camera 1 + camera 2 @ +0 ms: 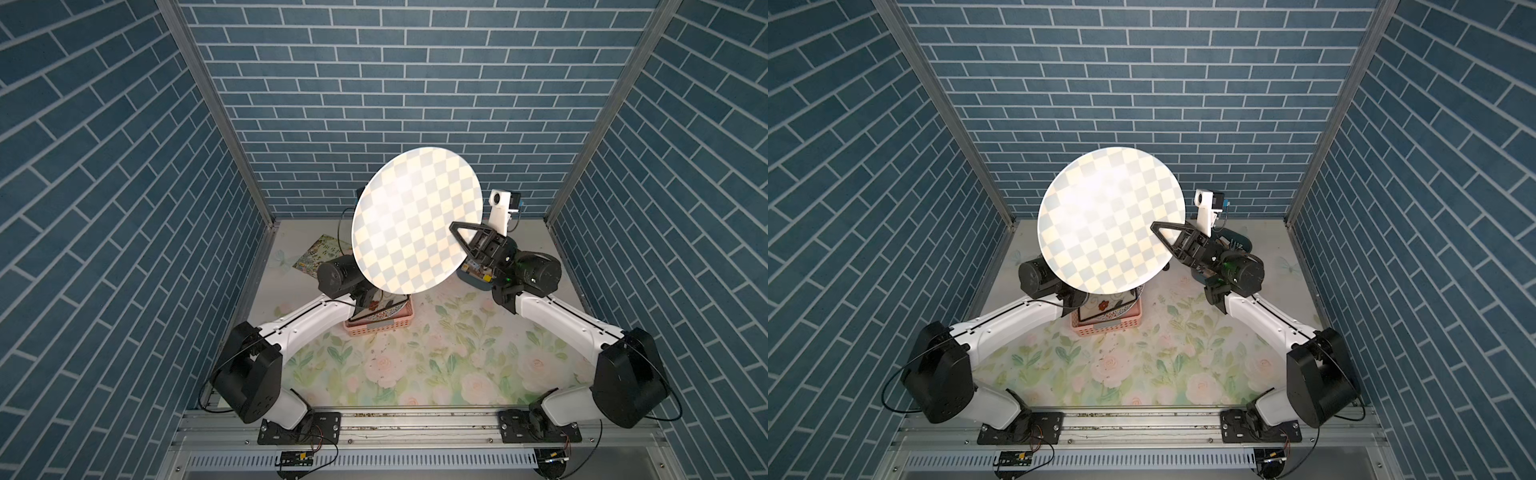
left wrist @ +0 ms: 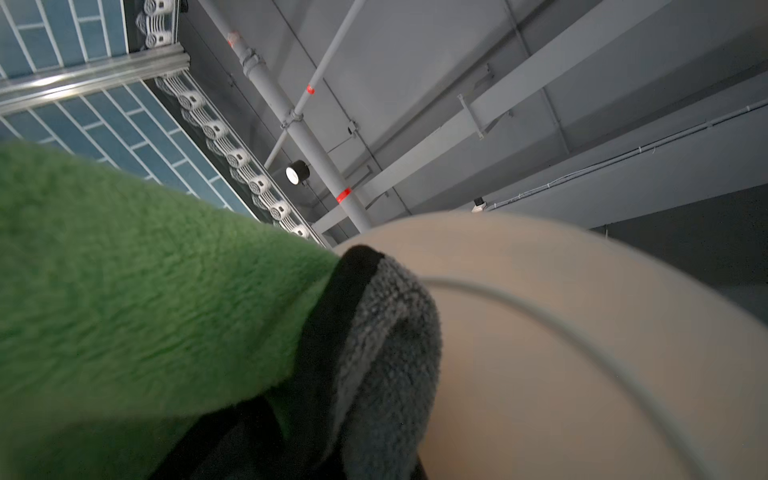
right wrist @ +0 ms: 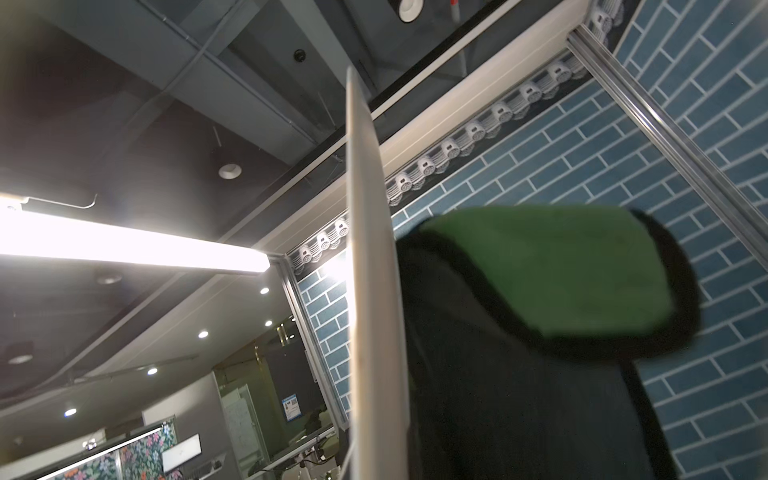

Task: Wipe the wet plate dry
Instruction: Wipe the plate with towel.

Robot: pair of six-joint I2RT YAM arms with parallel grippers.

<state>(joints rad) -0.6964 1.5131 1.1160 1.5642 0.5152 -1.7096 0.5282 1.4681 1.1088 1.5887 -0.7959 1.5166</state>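
The plate [image 1: 415, 220] is up in the air, tilted, its rim pinched by the right fingers [image 1: 455, 228]; the hidden left fingers seem to pinch the cloth [image 2: 145, 291], just behind the plate's back.

Cannot find the left pincer in either top view: lost behind the raised plate [image 1: 415, 220]. In the left wrist view, buried under a blurred green cloth [image 2: 145, 311], itself cut off at the view's edge and unseen from above; closed, though no finger visible. Of the right pincer [image 1: 455, 228], only the near finger in sight across the plate's rim; far finger behind the plate. Pink basket [image 1: 380, 326] half covered by plate and left arm [image 1: 299, 320], its dishes [image 1: 374, 309] only partly seen. Print on the booklet [image 1: 318, 253] too small to read. Blue thing [image 1: 473, 284] under the right wrist mostly covered, impossible to name. Dark mass [image 3: 498, 395] beneath the cloth in the right wrist view too blurred to identify.
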